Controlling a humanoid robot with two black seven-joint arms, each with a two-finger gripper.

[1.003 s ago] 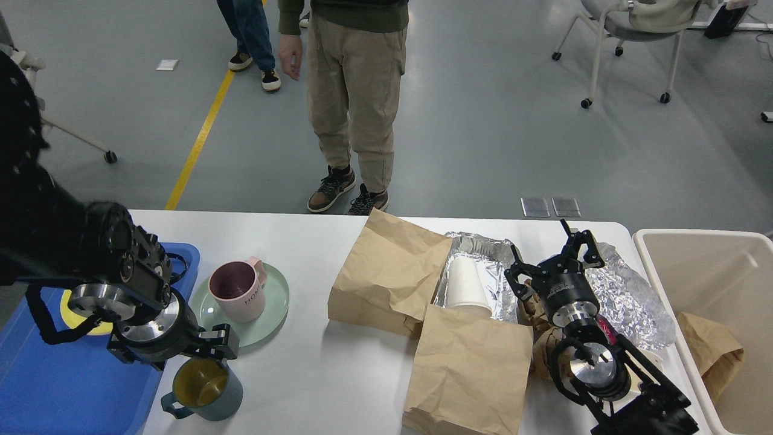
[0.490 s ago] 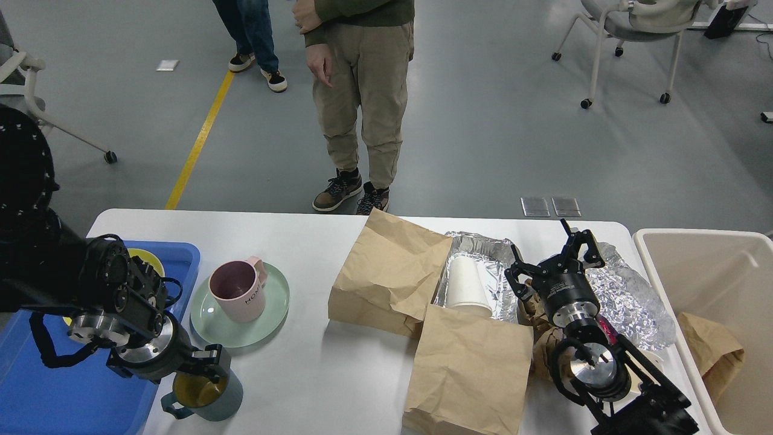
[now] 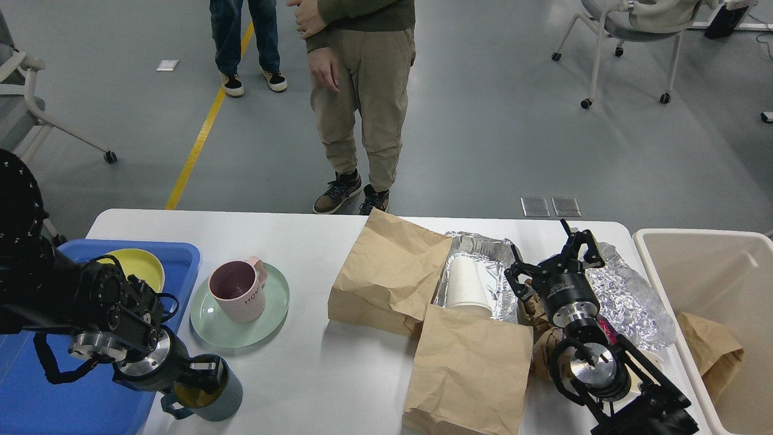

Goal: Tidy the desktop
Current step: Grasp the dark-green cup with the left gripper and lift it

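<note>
The white desktop (image 3: pixel 302 241) carries a mess of things. At its front left my left gripper (image 3: pixel 204 373) sits right at the rim of a grey-blue mug (image 3: pixel 220 400) with a yellow inside; its fingers are dark and cannot be told apart. A pink mug (image 3: pixel 237 290) stands on a pale green plate (image 3: pixel 266 317). Two brown paper bags (image 3: pixel 389 272) (image 3: pixel 468 368) lie in the middle. A foil tray (image 3: pixel 483 248) holds a white paper cup (image 3: pixel 468 284). My right gripper (image 3: pixel 548 258) hovers open above crumpled brown paper (image 3: pixel 543 344), beside crumpled foil (image 3: pixel 628 296).
A blue tray (image 3: pixel 78 405) at the left edge holds a yellow plate (image 3: pixel 140 266). A beige bin (image 3: pixel 649 266) stands off the right end with a brown bag (image 3: pixel 709 350) inside. A person (image 3: pixel 362 90) stands close to the far edge; a wheeled chair (image 3: pixel 628 36) is behind.
My left arm has drawn back and down, bringing its gripper onto the grey-blue mug's rim and uncovering the yellow plate. The right arm has not moved. The people shifted slightly.
</note>
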